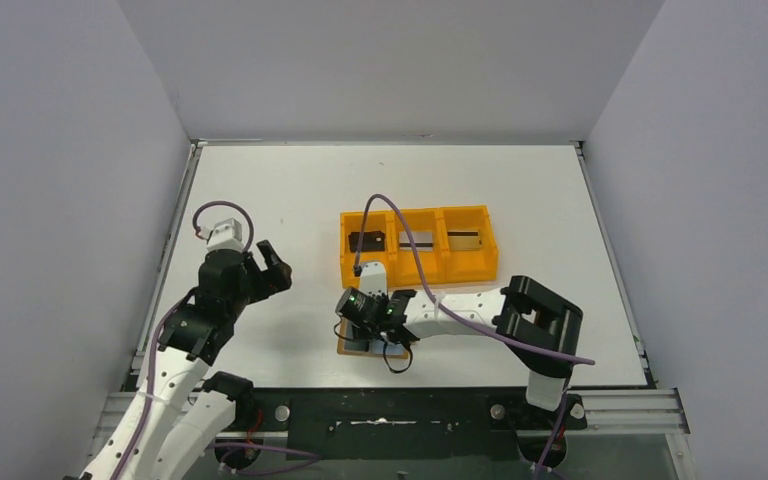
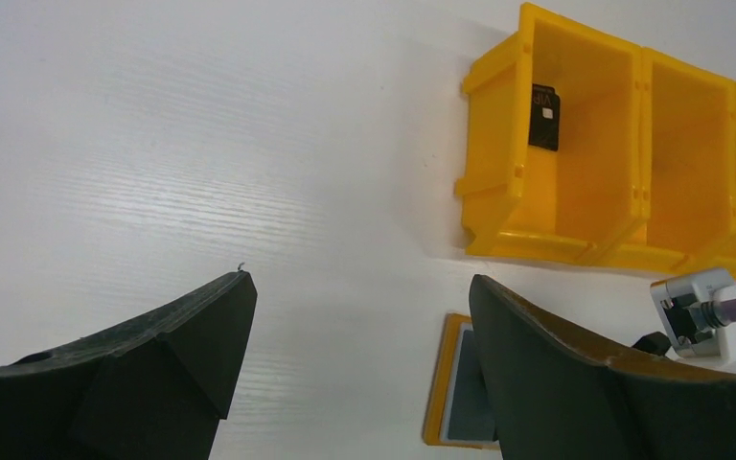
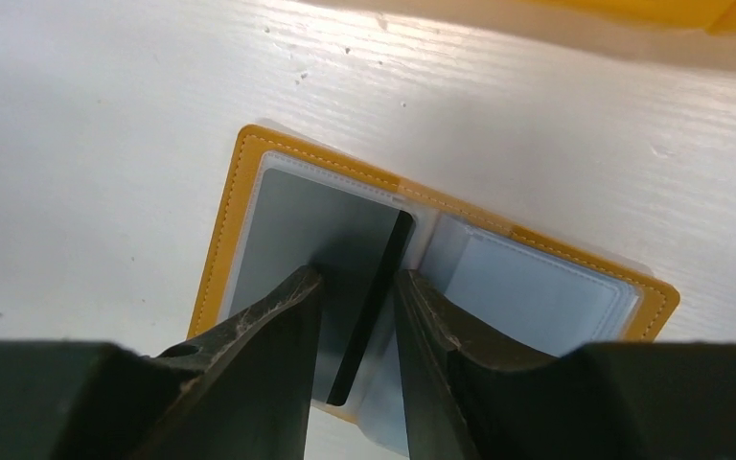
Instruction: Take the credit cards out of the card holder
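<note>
The tan-orange card holder (image 3: 218, 230) lies spread flat on the white table, also seen in the left wrist view (image 2: 446, 383) and partly under my right arm from above (image 1: 346, 348). A dark stripe on the left credit card (image 3: 369, 307) runs beside the fold. My right gripper (image 3: 356, 276) is lowered over it, one finger on each side, partly apart; a gap shows on the left side. A grey card (image 3: 283, 216) fills the left pocket and a pale blue one (image 3: 537, 287) the right. My left gripper (image 2: 359, 280) hangs wide open and empty at the left (image 1: 270, 262).
An orange three-compartment tray (image 1: 415, 213) stands just behind the holder. A dark card (image 2: 544, 117) lies in its left compartment (image 1: 365, 241). The other two compartments show a grey card and a gold one. White walls close the table's left, far and right sides.
</note>
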{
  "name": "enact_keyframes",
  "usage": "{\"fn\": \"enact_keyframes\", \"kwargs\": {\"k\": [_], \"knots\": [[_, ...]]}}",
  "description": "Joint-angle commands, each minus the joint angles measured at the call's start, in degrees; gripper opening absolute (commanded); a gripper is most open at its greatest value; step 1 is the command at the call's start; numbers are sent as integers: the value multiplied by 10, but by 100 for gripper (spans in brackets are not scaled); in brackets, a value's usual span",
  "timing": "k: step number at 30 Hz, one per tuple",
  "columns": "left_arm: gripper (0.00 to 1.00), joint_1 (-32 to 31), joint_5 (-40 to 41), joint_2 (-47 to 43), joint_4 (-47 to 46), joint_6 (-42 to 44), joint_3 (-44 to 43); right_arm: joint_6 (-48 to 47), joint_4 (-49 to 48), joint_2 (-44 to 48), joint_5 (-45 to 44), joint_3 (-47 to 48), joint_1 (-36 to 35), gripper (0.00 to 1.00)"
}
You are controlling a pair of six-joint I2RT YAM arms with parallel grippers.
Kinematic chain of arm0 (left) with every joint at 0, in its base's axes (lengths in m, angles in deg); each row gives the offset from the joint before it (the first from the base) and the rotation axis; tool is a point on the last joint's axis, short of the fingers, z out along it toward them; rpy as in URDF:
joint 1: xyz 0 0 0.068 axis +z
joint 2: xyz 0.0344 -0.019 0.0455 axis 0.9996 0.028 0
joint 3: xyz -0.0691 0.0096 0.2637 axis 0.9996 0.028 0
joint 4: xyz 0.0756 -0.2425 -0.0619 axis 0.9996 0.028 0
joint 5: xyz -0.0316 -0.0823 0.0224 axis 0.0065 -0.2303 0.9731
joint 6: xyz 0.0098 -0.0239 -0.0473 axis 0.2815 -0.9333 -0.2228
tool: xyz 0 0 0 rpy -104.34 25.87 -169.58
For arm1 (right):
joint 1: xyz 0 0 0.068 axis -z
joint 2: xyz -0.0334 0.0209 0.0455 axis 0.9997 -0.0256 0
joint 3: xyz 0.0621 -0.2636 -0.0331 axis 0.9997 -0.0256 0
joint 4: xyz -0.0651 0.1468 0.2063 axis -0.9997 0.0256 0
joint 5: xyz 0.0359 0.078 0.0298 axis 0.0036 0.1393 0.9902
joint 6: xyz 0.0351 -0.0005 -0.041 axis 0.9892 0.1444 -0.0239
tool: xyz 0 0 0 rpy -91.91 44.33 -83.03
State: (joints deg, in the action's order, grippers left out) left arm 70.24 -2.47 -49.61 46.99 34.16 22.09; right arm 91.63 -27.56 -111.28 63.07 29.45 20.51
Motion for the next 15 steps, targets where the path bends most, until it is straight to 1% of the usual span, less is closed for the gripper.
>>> {"fn": "enact_keyframes", "kwargs": {"k": [1,5,8,11,13,15], "knots": [[81,2,-116,33,-56,0,-5,-30,-33,46,-2,-36,-3,35],[76,-5,-213,68,-102,-28,29,-44,-76,75,5,-62,1,35],[67,-22,-260,82,-137,-49,53,-49,-122,110,21,-94,6,36],[62,-61,-259,86,-154,-72,71,-30,-144,151,19,-126,17,36],[61,-94,-253,86,-174,-96,87,3,-140,169,15,-146,27,39],[61,-132,-255,94,-205,-120,104,21,-164,190,32,-179,36,39]]}}
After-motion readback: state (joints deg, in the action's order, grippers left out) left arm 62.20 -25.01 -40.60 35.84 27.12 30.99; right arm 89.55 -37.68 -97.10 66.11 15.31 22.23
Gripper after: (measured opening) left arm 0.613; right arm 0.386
